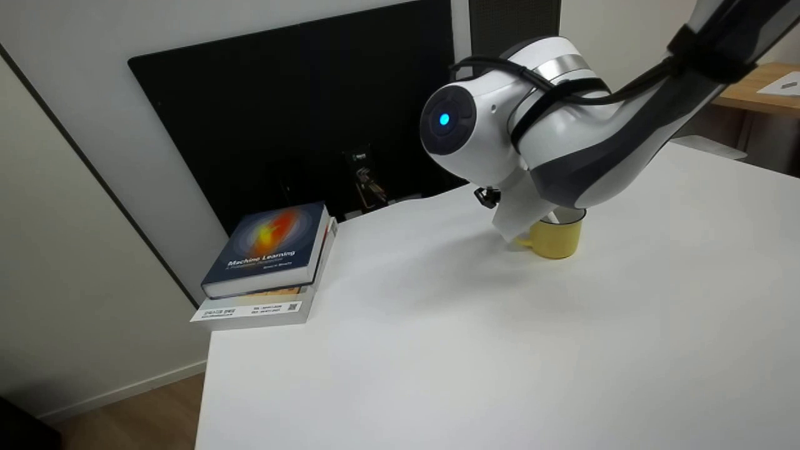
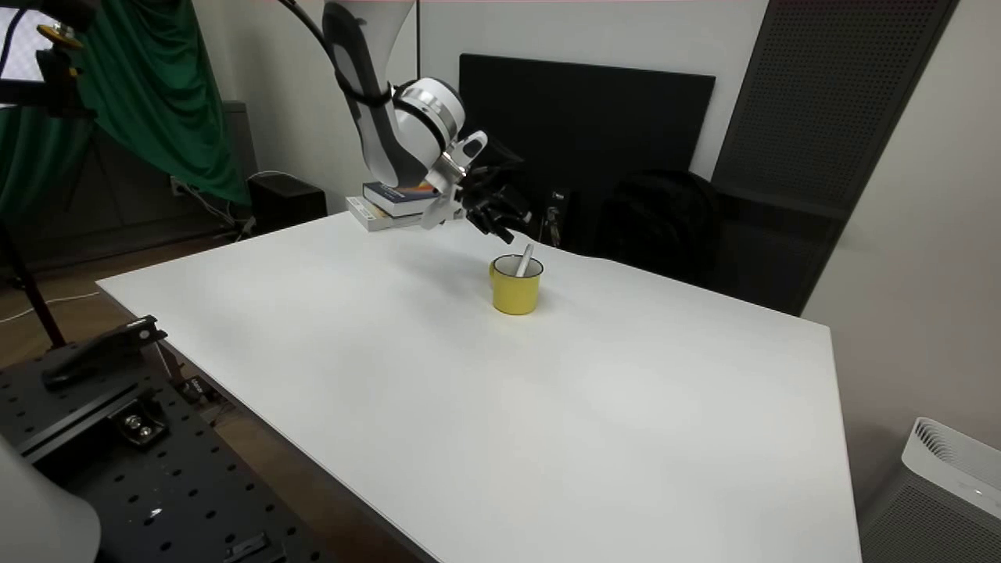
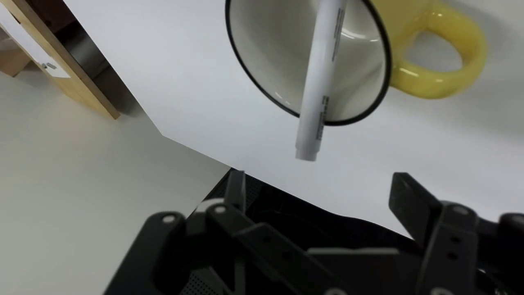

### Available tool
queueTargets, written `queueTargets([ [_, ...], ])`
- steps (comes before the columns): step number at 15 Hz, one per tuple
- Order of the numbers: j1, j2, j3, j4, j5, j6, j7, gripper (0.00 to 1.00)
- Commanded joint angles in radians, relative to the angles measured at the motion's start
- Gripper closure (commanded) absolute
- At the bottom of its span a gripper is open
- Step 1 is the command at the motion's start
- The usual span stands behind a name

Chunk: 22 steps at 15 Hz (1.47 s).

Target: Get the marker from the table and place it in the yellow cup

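Your fingers (image 3: 411,200) stand wide apart in the wrist view, holding nothing. Well ahead and to the left of them, past the edge of the table (image 3: 180,78), you see a sheet (image 3: 37,47) on a desk (image 3: 84,90). Next, just ahead of the gap, comes the marker (image 3: 321,67): it leans inside the cup (image 3: 274,53), its end sticking out toward the space between your fingers and touching neither. The cup stands upright beyond them, with its handle (image 3: 475,51) out to the right, ahead of the finger on that side. In an exterior view, you have the fingers just above the cup (image 2: 514,295) and a little to its left.

Well to the left of your fingers, in an exterior view, the top book (image 1: 265,250) reads "Machine Learning"; the smaller lines under it are blurred. The lower book (image 1: 256,320) carries a white strip (image 1: 247,310) with print and a square code (image 1: 292,307), too small for you to read. Nearest the fingers, fine print runs along the marker; you can't make it out.
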Motion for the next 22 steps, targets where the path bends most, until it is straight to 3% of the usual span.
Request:
queueTargets([
  [1,-0.018,-0.02,0.017,0.015,0.047,0.041,-0.076,0.0],
  [4,-0.036,-0.031,0.034,0.025,0.16,0.053,-0.153,0.0],
  [8,-0.076,-0.048,0.059,0.031,0.412,0.1,-0.333,0.0],
  [17,-0.04,-0.078,-0.002,0.058,0.942,0.128,-0.682,0.0],
  [22,-0.031,-0.085,-0.012,0.061,1.129,0.141,-0.914,0.0],
])
